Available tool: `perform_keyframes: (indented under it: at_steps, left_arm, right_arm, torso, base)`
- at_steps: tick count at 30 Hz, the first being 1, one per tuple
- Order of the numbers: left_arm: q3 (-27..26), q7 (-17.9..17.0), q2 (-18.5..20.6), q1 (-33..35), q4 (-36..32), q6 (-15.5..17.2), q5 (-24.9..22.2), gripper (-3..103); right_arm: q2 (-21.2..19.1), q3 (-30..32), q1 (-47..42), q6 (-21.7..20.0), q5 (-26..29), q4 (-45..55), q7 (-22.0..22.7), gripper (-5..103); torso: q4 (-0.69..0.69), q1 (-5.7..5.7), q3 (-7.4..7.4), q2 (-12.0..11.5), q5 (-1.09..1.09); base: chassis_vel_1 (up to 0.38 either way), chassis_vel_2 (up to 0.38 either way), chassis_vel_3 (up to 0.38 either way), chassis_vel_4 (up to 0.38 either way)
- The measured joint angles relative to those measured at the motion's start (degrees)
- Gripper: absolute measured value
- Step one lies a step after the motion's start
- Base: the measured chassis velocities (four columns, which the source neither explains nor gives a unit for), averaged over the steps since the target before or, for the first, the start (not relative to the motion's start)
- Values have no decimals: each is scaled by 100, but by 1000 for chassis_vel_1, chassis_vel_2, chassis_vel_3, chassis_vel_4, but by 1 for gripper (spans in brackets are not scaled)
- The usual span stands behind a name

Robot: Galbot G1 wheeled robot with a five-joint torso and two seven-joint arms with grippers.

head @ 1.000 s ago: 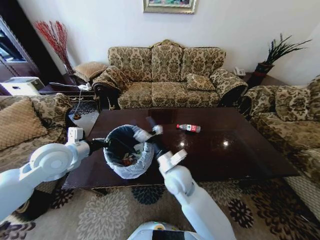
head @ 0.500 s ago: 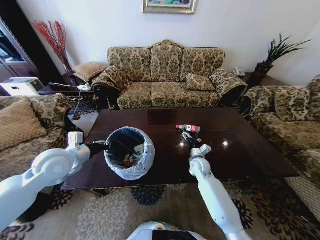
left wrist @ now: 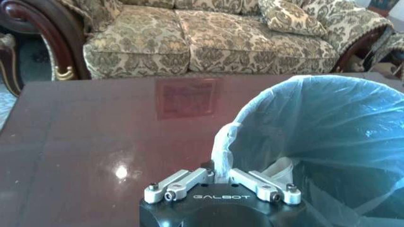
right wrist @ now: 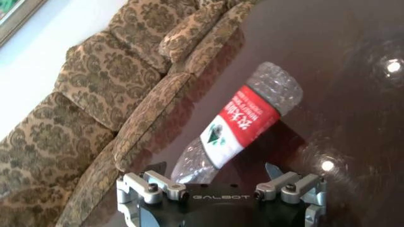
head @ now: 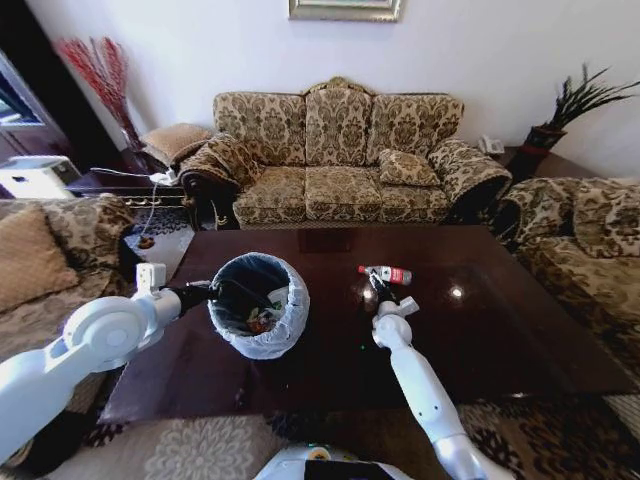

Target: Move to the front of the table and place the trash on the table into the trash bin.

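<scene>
Floral-patterned sofas (head: 335, 150) ring a glossy dark table (head: 500, 330) in a sitting room, and both arms reach over its top. The right tool (right wrist: 218, 177) hangs just short of the plastic bottle (right wrist: 243, 125), its two fingers spread wide with the bottle's narrow end lying between them, not yet gripped. In the head view the same right tool (head: 378, 288) sits directly beside the bottle (head: 386, 273), which lies on its side near the table's middle. The left tool (left wrist: 218, 182) is pinched onto the folded-over liner of the trash bin (left wrist: 315, 142), holding its rim; in the head view the bin (head: 258, 305) is at the table's left side, with some scraps already inside, well apart from the bottle.

The bottle looks empty, clear and dimpled, so it should be very light, thin-walled and easy to crush, and being round on a polished top it may roll or skid if nudged. Closing across the body at or near the label seems the safest hold; the neck end is narrower and more likely to slip.

Its red label carries white characters and a small emblem, but I cannot read them. "GALBOT" is printed on both tool housings.
</scene>
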Motion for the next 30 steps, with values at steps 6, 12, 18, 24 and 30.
perform_keyframes:
  at_steps: [6, 12, 18, 24, 30]
  left_arm:
    - [-6, 23, -4, -23, -17, -25, -9, 0]
    - [-10, 27, -25, -10, -61, -54, -14, 0]
    - [-10, 35, -62, -17, -75, -71, -15, 0]
    - [-12, 54, -106, -13, -76, -81, -19, 0]
    - [-20, 64, -109, -14, -48, -101, -20, 0]
  right_arm:
    - [22, 160, 363, 29, 336, -544, -369, 100]
    - [51, 176, 680, 17, 506, -939, -603, 98]
    - [73, 149, 982, -72, 819, -1339, -735, 77]
    - [97, 204, 1126, -206, 1096, -1513, -788, 54]
    - [91, 244, 1136, -247, 1201, -1537, -773, 33]
  torso:
    - [8, -21, -9, 6, -2]
    - [5, -14, -6, 5, -1]
    - [1, -4, -1, 1, 0]
    - [3, -12, -4, 2, -1]
    - [3, -9, -4, 1, -1]
  base:
    - [11, -7, -8, 5]
    - [44, -17, -29, 41]
    - [0, 0, 0, 0]
    - [0, 0, 0, 0]
    - [0, 0, 0, 0]
